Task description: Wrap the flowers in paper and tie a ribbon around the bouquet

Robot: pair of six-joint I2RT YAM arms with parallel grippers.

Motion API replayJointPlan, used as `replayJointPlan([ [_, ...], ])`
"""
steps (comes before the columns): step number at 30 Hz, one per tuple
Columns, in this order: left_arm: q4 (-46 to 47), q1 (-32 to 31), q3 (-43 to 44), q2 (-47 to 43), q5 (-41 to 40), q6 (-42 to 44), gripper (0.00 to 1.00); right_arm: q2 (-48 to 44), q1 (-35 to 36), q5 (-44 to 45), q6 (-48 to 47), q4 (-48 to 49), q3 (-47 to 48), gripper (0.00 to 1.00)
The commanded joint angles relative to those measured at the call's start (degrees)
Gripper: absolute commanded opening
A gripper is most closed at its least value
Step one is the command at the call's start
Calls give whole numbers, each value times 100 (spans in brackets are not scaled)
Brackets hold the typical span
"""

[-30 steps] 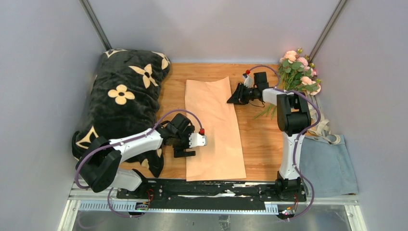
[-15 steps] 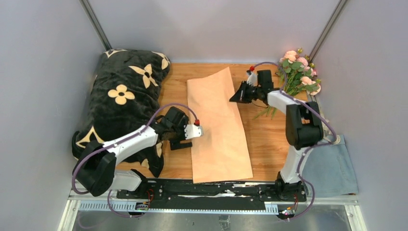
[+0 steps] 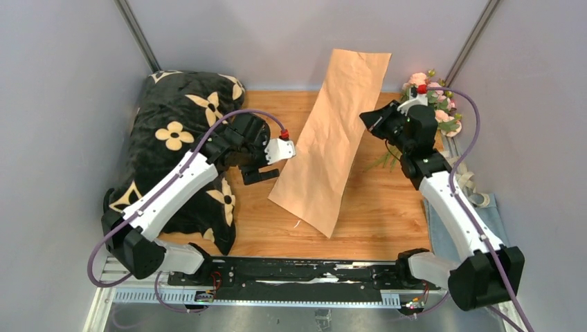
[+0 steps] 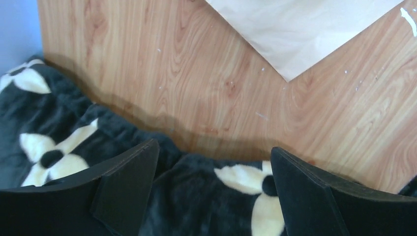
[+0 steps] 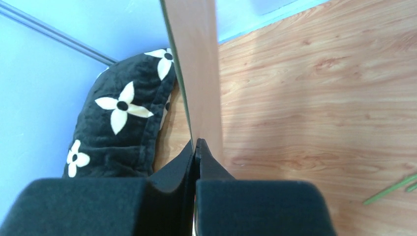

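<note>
The peach-tan paper (image 3: pixel 336 138) hangs lifted and tilted, its far end against the back wall and its near corner on the table. My right gripper (image 3: pixel 375 122) is shut on the paper's right edge. In the right wrist view the sheet (image 5: pixel 196 73) rises edge-on from the closed jaws (image 5: pixel 196 145), with a peach-tan face just showing. My left gripper (image 3: pixel 267 164) is open with nothing in it, left of the paper and over the blanket's edge (image 4: pixel 214 153). One paper corner (image 4: pixel 305 34) shows beyond it. The pink flowers (image 3: pixel 430 104) lie at the far right corner. A cream ribbon (image 3: pixel 477 198) lies at the right edge.
A black plush blanket with cream flower shapes (image 3: pixel 180 131) fills the table's left side. A grey-blue cloth (image 3: pixel 495 225) lies off the right edge, partly under the right arm. Grey walls close the back and both sides. A green stem (image 5: pixel 393 189) lies on the wood.
The right gripper closed on the paper's far right edge and lifted it up and back, so the flat sheet now hangs tilted. The left gripper rose and drew back toward the far left.
</note>
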Motion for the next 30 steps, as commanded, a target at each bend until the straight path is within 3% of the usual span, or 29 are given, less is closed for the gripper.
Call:
replayJointPlan([
  [1,-969,-643,783,-347,-840,-273,93,-587,781,1757,530,246,-282,0],
  [4,-765,-1361,1661,-58,-816,-1056,92,-772,1460,2835,354,289,-191,0],
  [7,-415,-1808,2942,660,-665,-2246,90,-860,1831,3257,405,551,-236,0],
  [9,-76,-1905,3308,1013,-472,-2815,90,-901,1937,3389,418,681,-270,0],
  [15,1088,-1997,2832,1120,-354,-2917,93,-1012,1993,3512,44,651,-126,0],
  [18,1482,-1995,2618,1077,-549,-2679,86,-1103,1993,3510,-151,729,-128,0],
  [24,1505,-1997,2324,1011,177,-2341,81,-1090,1992,3507,-189,801,-85,0],
  [30,1537,-1997,1654,618,298,-1969,81,-1017,1992,3409,-214,862,28,0],
])
